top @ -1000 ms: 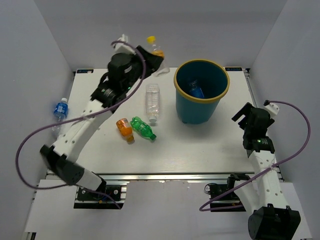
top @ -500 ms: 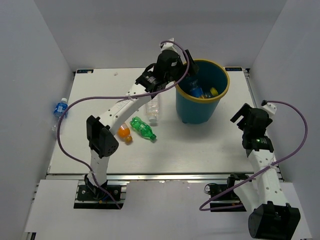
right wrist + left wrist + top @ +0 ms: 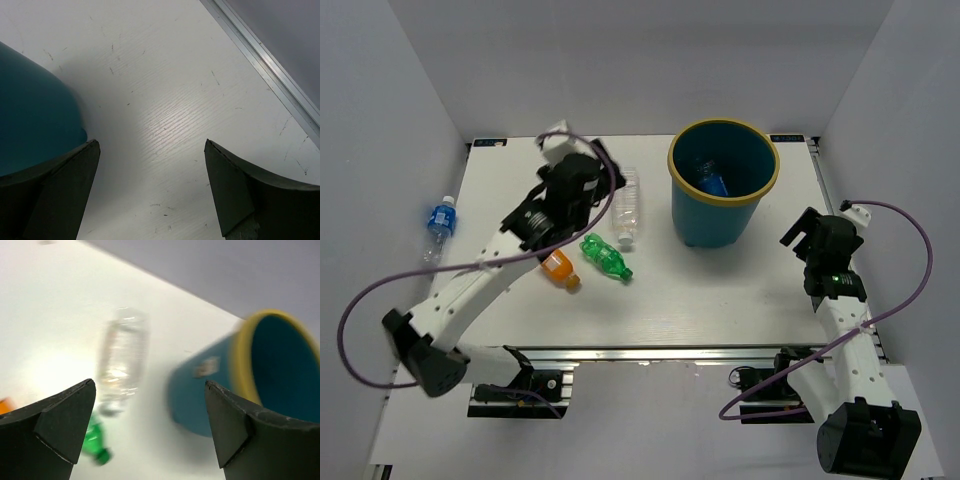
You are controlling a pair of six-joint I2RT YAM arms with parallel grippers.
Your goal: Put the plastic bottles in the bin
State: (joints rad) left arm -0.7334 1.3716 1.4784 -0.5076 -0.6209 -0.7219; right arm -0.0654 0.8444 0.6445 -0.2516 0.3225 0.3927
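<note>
The teal bin [image 3: 720,218] with a yellow rim stands at the back right of the table, and a blue-labelled bottle [image 3: 710,182] lies inside it. A clear bottle [image 3: 626,205], a green bottle [image 3: 605,256] and an orange bottle [image 3: 560,268] lie left of the bin. Another blue-labelled bottle [image 3: 439,220] lies past the table's left edge. My left gripper [image 3: 607,178] hovers open and empty just left of the clear bottle [image 3: 122,357], facing the bin [image 3: 260,365]. My right gripper [image 3: 810,232] stands open and empty right of the bin [image 3: 35,115].
White walls close in the table on three sides. A metal rail [image 3: 260,60] runs along the table's right edge near my right gripper. The left arm's purple cable [image 3: 360,310] loops out past the left edge.
The left arm carried a yellow-capped bottle to the bin, opened and let it go, then swung back left over the table. The right arm has not moved.
</note>
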